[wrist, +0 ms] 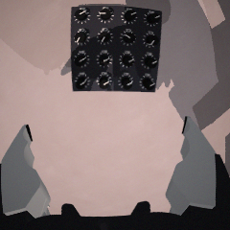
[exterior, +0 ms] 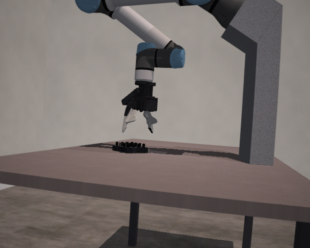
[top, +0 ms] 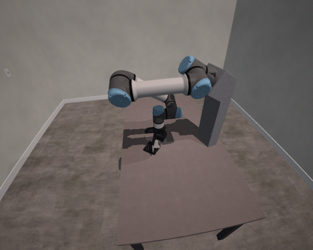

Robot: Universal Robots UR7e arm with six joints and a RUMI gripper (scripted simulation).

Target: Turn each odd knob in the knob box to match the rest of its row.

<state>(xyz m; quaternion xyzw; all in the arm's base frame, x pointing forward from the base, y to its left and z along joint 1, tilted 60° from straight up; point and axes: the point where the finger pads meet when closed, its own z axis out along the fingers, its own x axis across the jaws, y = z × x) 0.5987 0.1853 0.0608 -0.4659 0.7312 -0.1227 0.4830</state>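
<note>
Jaws of your gripper stand wide open, with nothing between them. You have them pointing down above the table, well clear of the knob box, which lies flat on the tabletop beneath them. In your wrist view the box sits near the upper edge, beyond the fingertips, with its sixteen knobs in a four-by-four grid. You can see pale pointer lines and rings of small ticks around them. In the row uppermost in that view, the second knob from the left has a nearly level pointer, while its neighbours' pointers slant. You cannot tell the row letters or the exact marks at this size. Shadow falls over part of the box and the table around it. Your arm reaches out from the top of the grey pedestal, then folds back so that its wrist hangs upright over the table. The pedestal stands on the tabletop, well apart from the box.
</note>
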